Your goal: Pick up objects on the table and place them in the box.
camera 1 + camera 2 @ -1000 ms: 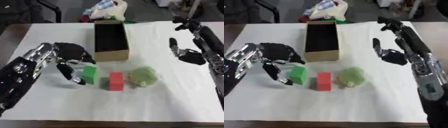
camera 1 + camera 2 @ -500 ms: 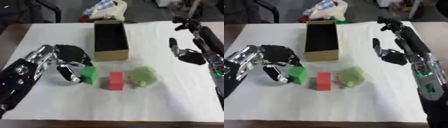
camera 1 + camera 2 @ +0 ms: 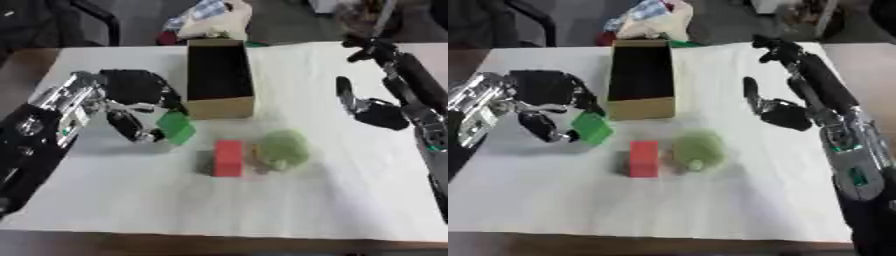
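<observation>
Green block [image 3: 176,127] sits tilted in the left hand [image 3: 131,102], pinched between thumb below and curled fingers above, seemingly clear of the white tabletop [image 3: 350,200] and just short of the near left corner of the box [image 3: 219,75]. It looks like a small rigid cube, probably light foam or wood, so a pinch across two flat opposite faces should carry it without slip; the tilt suggests the hold is near one edge, which could let it swivel on the way over the box wall.

Two things lie on the cloth nearer the camera: a red block [image 3: 228,157], upright and stiff-looking, best taken across its long flat sides, and just to the right of it a pale green rounded thing [image 3: 282,149], perhaps a soft toy fruit, which would want fingers wrapped round its widest part, since a smooth curve may roll out of a narrow pinch.

Over at the right, the right hand [image 3: 776,111] hangs idle above the cloth, fingers relaxed and holding nothing. Dark and deep, the box stands open-topped; whether anything lies inside cannot be made out.
</observation>
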Controlling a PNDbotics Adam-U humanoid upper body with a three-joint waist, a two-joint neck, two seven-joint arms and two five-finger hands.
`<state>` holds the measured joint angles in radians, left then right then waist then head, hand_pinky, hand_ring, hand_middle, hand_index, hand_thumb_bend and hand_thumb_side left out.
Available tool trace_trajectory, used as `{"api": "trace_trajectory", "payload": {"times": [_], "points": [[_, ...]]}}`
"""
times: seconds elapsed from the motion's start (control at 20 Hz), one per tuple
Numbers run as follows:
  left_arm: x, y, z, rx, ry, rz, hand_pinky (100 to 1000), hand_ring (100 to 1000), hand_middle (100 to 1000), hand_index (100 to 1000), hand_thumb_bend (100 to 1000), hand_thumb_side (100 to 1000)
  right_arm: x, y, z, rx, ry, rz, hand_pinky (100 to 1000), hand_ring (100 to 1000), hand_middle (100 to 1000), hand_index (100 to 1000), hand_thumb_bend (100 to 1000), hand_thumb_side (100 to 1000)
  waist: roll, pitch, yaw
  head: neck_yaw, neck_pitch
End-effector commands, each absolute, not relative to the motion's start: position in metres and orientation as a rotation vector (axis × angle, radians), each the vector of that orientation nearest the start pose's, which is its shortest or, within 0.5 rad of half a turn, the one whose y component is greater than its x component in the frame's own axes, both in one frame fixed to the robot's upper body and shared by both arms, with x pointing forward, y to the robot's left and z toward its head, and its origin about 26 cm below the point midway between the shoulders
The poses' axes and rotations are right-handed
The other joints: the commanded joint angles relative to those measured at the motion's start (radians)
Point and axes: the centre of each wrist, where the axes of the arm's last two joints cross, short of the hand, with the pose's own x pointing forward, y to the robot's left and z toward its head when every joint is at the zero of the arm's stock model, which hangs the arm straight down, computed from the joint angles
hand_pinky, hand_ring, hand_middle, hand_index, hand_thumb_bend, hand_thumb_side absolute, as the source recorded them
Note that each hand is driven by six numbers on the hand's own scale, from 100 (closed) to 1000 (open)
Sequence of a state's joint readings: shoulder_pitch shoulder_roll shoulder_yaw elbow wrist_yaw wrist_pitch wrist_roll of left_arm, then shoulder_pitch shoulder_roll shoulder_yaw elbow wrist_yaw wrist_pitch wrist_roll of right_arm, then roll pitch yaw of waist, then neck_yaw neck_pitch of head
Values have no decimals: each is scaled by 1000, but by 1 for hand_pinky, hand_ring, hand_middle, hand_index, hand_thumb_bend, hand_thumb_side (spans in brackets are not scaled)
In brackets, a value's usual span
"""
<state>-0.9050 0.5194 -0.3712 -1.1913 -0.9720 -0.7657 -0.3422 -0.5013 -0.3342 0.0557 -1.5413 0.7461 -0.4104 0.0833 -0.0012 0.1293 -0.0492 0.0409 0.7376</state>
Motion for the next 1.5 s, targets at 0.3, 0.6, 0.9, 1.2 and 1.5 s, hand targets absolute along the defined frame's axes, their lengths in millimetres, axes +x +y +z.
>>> {"api": "trace_trajectory", "payload": {"times": [0.3, 0.6, 0.9, 1.2, 1.5], "points": [[476, 218, 263, -813, 1837, 2578, 719, 630, 598, 831, 181, 243, 383, -258, 166, -757, -2192, 1227, 763, 726, 833, 997, 100, 650, 0, -17, -19, 7, -3], [493, 203, 257, -876, 1899, 2647, 725, 636, 603, 832, 212, 254, 384, -251, 166, -728, -2210, 1233, 762, 725, 832, 997, 100, 654, 1, -12, -40, 19, -6], [502, 200, 244, -971, 1912, 2739, 731, 643, 612, 837, 223, 266, 384, -248, 165, -706, -2215, 1240, 761, 724, 832, 998, 100, 657, 2, -6, -60, 28, -9], [507, 203, 226, -1173, 1765, 2810, 769, 681, 654, 869, 268, 300, 384, -248, 165, -698, -2215, 1239, 760, 724, 831, 998, 100, 659, 0, -3, -68, 28, -10], [511, 213, 207, -1263, 1623, 2836, 808, 728, 716, 919, 292, 367, 384, -249, 165, -700, -2214, 1237, 761, 724, 831, 998, 100, 658, -1, -4, -67, 23, -12]]}}
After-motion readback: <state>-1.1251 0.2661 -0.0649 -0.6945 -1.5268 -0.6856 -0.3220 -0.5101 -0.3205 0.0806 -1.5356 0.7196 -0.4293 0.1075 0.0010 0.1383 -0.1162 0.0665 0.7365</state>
